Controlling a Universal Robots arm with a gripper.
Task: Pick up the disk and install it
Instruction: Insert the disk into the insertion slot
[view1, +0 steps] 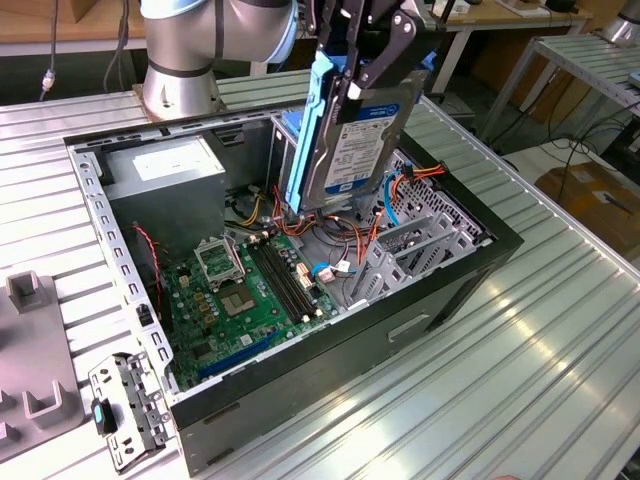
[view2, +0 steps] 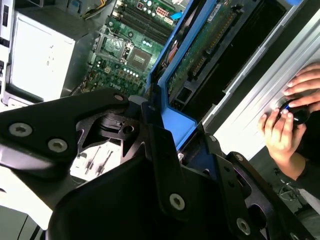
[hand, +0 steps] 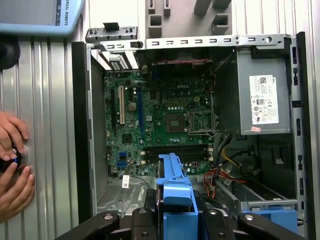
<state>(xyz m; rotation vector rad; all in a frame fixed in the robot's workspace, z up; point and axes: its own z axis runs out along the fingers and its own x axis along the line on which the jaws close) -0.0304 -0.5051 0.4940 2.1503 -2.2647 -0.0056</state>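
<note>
Two hands (hand: 14, 167) of a person rest on the ribbed metal table (hand: 50, 100) just beside the open computer case (hand: 80, 125) in the first wrist view. The exterior view offers the white label face of the disk (view1: 355, 150). Beyond the case stand more benches, with a cardboard box (view1: 600, 200) on the floor. The gripper (view1: 358, 70) has its fingers clamped on the disk's top end, holding it on edge, slightly tilted, above the case's interior.

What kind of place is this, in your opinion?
Probably a robotics lab or test workshop: a robot arm stands on a ribbed metal table, its tool holds a disk over an open computer case, and workbenches stand behind.
</note>
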